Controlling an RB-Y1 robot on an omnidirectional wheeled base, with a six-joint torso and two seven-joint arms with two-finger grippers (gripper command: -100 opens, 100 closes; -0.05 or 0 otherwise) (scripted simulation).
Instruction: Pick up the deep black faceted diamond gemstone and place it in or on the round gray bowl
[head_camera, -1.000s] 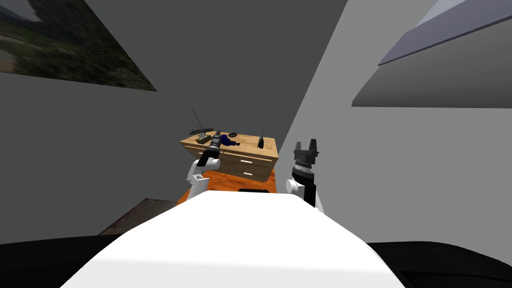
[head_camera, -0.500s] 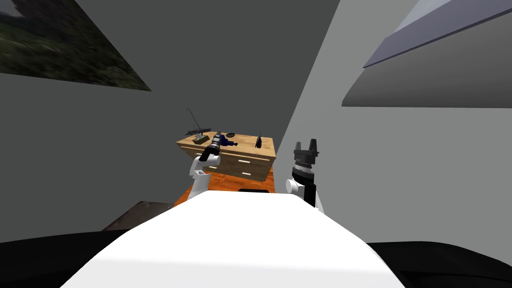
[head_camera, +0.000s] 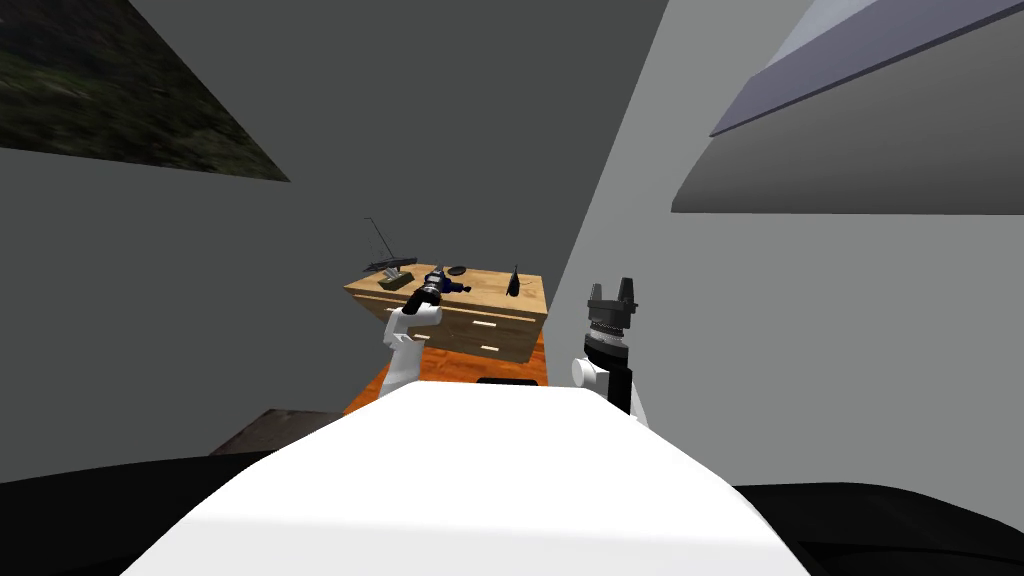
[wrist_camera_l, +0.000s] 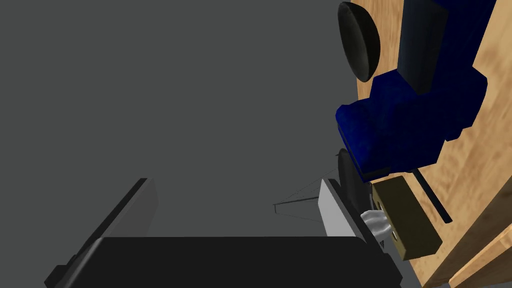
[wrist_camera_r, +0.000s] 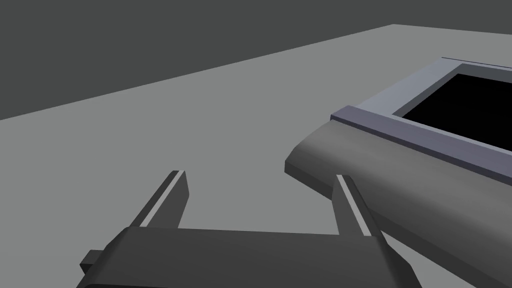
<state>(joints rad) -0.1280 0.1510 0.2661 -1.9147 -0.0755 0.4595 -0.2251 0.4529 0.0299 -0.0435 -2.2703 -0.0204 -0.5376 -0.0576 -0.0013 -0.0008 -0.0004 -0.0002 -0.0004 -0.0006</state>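
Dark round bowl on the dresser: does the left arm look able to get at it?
Probably yes. The left end effector is open above the dresser, and the bowl lies just past the blue object with nothing over it.

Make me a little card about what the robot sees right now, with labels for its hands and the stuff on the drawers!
furniture: wooden dresser with drawers
on top: dark round bowl, blue blocky object, olive box, black pointed object (maybe the gemstone, too small to tell)
left gripper: at the dresser top, near the olive box and blue blocky object, fingers open, holding nothing
right gripper: raised, away from the dresser, fingers open, holding nothing
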